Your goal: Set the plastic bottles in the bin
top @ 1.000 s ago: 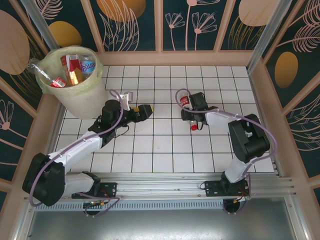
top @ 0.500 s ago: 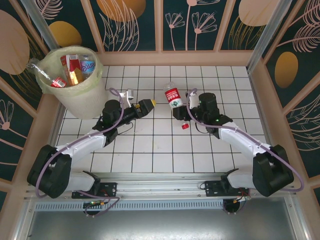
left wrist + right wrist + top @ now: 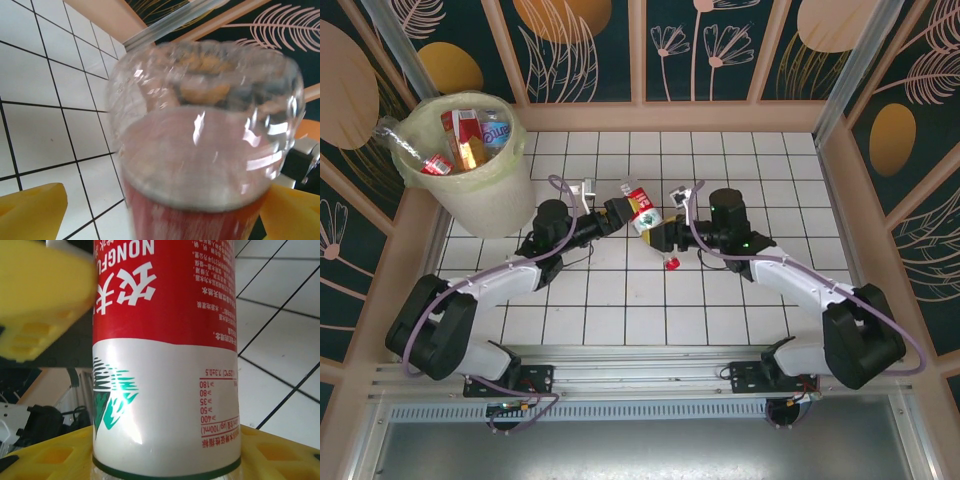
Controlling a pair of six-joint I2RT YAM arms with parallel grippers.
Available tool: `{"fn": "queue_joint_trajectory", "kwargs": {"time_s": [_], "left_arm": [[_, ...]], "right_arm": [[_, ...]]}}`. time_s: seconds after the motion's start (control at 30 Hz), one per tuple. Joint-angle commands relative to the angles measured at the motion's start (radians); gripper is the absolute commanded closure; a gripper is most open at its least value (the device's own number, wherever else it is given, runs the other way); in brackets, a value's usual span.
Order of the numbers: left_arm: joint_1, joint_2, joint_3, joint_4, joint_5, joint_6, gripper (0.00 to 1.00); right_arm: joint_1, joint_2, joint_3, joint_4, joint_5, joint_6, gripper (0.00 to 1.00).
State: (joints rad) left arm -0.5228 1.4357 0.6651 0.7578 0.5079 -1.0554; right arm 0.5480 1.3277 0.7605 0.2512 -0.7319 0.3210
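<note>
Several plastic bottles [image 3: 470,138] with red and blue labels lie heaped in the bag-lined cream bin [image 3: 492,196] at the far left corner, and a clear bottle [image 3: 388,130] hangs over its rim. One more bottle [image 3: 641,211] is above the middle of the tiled table [image 3: 720,300], clamped in the right gripper [image 3: 660,238], its base between the wide-apart jaws of the left gripper [image 3: 622,208]. Its red-and-white label reads NONGFU, with a green emblem.

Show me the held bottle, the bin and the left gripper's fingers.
bottle [image 3: 641,213]: top external view, its red label.
bin [image 3: 492,206]: top external view, its outer wall.
left gripper's fingers [image 3: 30,210]: left wrist view, the lower-left yellow finger.
</note>
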Motion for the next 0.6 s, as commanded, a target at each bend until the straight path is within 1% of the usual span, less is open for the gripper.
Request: {"fn": "queue_joint_trajectory", "kwargs": {"time_s": [0.0,0.07,0.13,0.2,0.3,0.4,0.47,0.57], "left_arm": [[-0.003,0.014,0.024,0.078,-0.011,-0.039,0.08],[-0.003,0.008,0.025,0.068,-0.021,-0.04,0.16],[-0.003,0.001,0.024,0.056,-0.026,-0.035,0.19],[-0.003,-0.009,0.025,0.045,-0.027,-0.026,0.25],[-0.003,-0.03,0.024,0.021,-0.035,-0.006,0.31],[-0.003,-0.054,0.026,-0.021,-0.053,0.023,0.32],[-0.003,-0.069,0.022,-0.041,-0.06,0.041,0.35],[-0.003,-0.082,0.019,-0.048,-0.06,0.058,0.37]], "right_arm": [[0.033,0.027,0.01,0.033,-0.044,-0.008,0.41],[0.039,0.037,0.011,0.03,-0.027,-0.011,0.41],[0.041,0.043,0.007,0.039,-0.012,-0.006,0.41],[0.043,0.05,0.005,0.048,-0.006,0.002,0.41],[0.049,0.067,0.017,0.032,0.008,-0.005,0.41],[0.055,0.075,0.026,0.018,0.031,-0.011,0.41],[0.058,0.077,0.031,0.01,0.04,-0.014,0.41],[0.064,0.077,0.038,0.003,0.043,-0.02,0.41]]}}
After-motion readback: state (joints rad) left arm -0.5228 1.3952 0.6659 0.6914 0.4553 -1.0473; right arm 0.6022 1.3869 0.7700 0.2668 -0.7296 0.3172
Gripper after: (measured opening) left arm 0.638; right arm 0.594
